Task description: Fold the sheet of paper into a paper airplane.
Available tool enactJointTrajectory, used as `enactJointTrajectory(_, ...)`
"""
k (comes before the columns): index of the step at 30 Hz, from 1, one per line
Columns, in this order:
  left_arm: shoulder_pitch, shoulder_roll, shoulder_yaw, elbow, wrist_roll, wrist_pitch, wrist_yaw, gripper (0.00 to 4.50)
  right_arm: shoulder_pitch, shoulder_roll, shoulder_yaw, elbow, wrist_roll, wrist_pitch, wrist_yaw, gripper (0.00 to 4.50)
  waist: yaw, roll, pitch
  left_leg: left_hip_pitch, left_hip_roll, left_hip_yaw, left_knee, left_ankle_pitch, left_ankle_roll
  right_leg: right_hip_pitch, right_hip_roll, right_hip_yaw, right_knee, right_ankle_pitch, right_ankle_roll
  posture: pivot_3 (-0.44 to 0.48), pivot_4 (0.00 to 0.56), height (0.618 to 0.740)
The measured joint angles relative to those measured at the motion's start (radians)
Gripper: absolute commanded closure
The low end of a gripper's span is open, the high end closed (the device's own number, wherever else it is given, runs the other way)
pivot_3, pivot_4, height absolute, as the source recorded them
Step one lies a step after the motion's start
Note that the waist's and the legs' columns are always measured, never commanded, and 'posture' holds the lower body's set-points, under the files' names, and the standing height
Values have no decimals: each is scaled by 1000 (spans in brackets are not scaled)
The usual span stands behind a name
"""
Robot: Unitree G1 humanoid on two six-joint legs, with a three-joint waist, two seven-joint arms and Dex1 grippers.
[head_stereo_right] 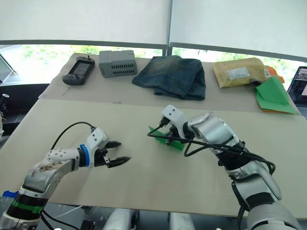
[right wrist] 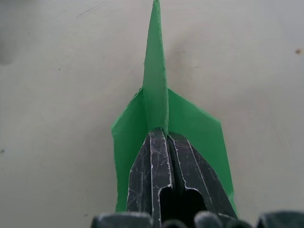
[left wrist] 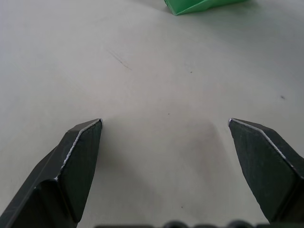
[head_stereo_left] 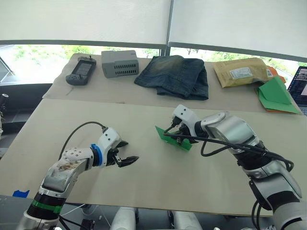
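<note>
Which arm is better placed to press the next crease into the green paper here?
Likely the right. Its tool is shut on the paper airplane, pinching the upright middle fold. The left tool is open above bare table, apart from the paper.

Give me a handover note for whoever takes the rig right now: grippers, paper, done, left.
Right gripper: fingers shut on the paper airplane, pinching its upright centre fold, flaps spread on the table.
Left gripper: open, holding nothing, low over the table to the robot's left of the paper.
Done: the green sheet is already creased into a narrow pointed wedge.
Left: judging by the flaps, probably finishing the wings, then release.
</note>
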State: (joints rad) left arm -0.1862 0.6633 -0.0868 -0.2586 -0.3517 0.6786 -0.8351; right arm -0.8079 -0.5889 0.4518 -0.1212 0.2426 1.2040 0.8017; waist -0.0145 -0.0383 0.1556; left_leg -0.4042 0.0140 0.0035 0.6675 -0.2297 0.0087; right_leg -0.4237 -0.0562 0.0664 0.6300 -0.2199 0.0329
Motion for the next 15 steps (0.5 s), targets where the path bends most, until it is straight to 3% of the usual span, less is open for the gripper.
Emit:
enactJointTrajectory(4, -17, 0, -12, 12, 4, -2, -5, 0, 26, -7, -84, -11, 18, 38, -26, 4488, 2, 0, 0, 0, 0, 0, 0, 0, 0, 0, 0, 0, 0, 0, 0, 0, 150, 740)
enactJointTrajectory(8, -45, 0, -28, 39, 8, -6, -15, 0, 56, -3, -301, 41, 9, 44, -147, 4488, 4, 0, 0, 0, -1, 0, 0, 0, 0, 1, 0, 0, 0, 0, 0, 0, 150, 740)
enactJointTrajectory(12, -79, -10, -52, 74, 19, -26, -26, 0, 69, 2, -517, 213, -20, 15, -288, 4488, 4, 0, 0, 0, -2, 1, 0, 0, 0, 1, 0, 0, -1, 0, 1, 0, 150, 740)
enactJointTrajectory(15, -101, -29, -69, 94, 34, -41, -32, 0, 50, -48, -571, 366, -47, -51, -346, 4488, 2, 1, 0, -1, -3, 2, 0, 0, 0, 1, -1, 1, -1, 0, 1, 0, 150, 740)
